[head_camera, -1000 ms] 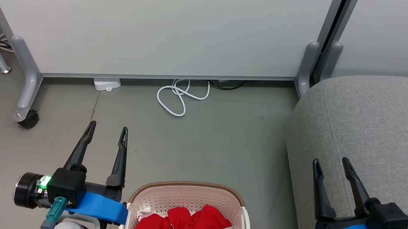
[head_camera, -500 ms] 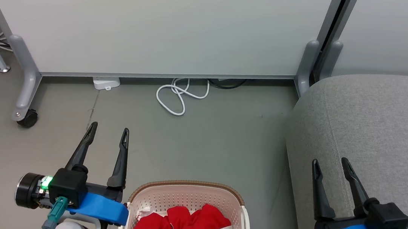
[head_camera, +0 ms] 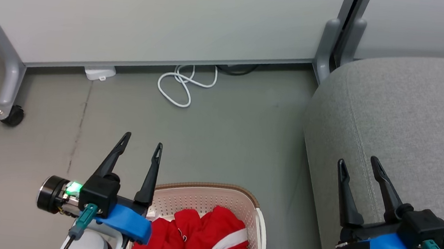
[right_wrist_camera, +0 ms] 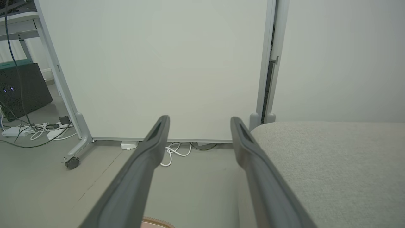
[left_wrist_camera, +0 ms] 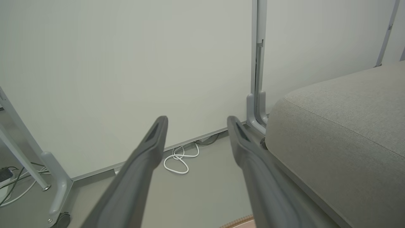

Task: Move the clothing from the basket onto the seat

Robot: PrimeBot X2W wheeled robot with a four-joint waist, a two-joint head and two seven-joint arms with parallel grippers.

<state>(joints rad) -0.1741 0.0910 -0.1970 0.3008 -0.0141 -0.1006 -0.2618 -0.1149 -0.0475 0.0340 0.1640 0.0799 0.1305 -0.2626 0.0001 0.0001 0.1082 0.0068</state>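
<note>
Red clothing (head_camera: pixel 197 237) with white trim lies bunched in the cream perforated basket (head_camera: pixel 206 199), which stands on the floor at the bottom centre of the head view. My left gripper (head_camera: pixel 141 143) is open and empty, its fingers reaching past the basket's left rim. My right gripper (head_camera: pixel 357 162) hovers open and empty over the front left edge of the grey seat (head_camera: pixel 411 128). The seat also fills the right side in the left wrist view (left_wrist_camera: pixel 348 142) and the right wrist view (right_wrist_camera: pixel 332 164). A sliver of the basket's brown rim (left_wrist_camera: pixel 237 221) shows at the bottom of the left wrist view.
A white partition (head_camera: pixel 155 14) on grey wheeled legs (head_camera: pixel 7 89) stands across the back. A coiled white cable (head_camera: pixel 180 85) and a white power block (head_camera: pixel 99 72) lie on the floor below it. More cables and a dark box (right_wrist_camera: pixel 22 85) sit far left.
The head camera has shifted, so the whole scene slid left and up. My left gripper has moved right, closer to the basket's left rim. Both grippers stay open.
</note>
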